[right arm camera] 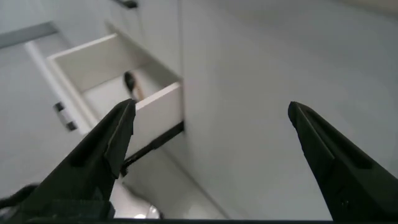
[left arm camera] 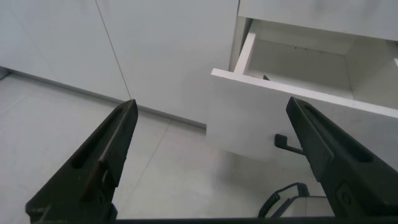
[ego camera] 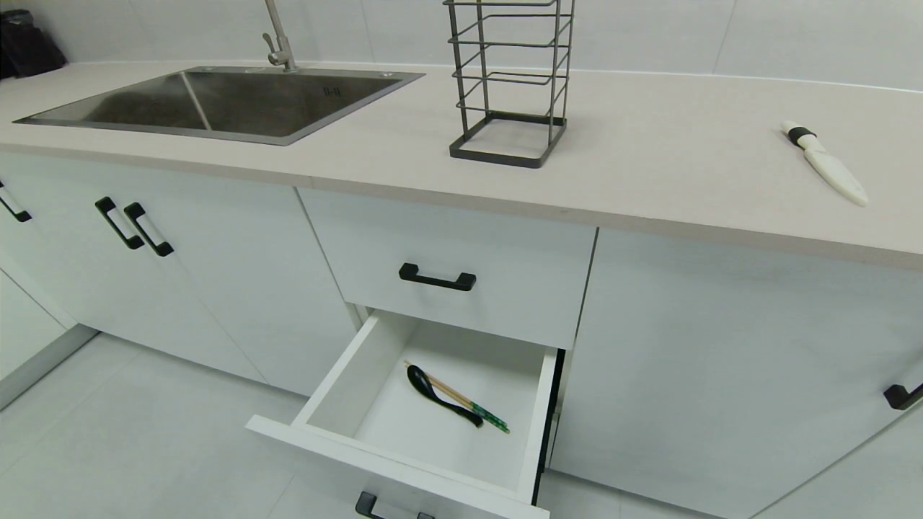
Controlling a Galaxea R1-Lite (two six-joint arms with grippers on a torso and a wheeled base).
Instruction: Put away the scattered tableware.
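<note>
The lower drawer [ego camera: 339, 375] stands pulled open below the counter. Inside it lie a black spoon [ego camera: 425, 386] and a pair of chopsticks [ego camera: 469, 405] with green tips, side by side. A white knife [ego camera: 829, 166] with a black band lies on the counter at the far right. My left gripper [left arm camera: 211, 106] hangs open and holds nothing, low over the floor in front of the drawer's front panel [left arm camera: 298, 118]. My right gripper [right arm camera: 211, 106] is open too, beside the cabinet front, with the open drawer [right arm camera: 93, 59] and the spoon [right arm camera: 129, 81] beyond it.
A dark wire rack [ego camera: 505, 155] stands on the counter above the drawers. A steel sink [ego camera: 216, 133] with a faucet [ego camera: 277, 40] is at the back left. The upper drawer [ego camera: 461, 252] is closed, as are the cabinet doors on both sides. Light floor tiles lie below.
</note>
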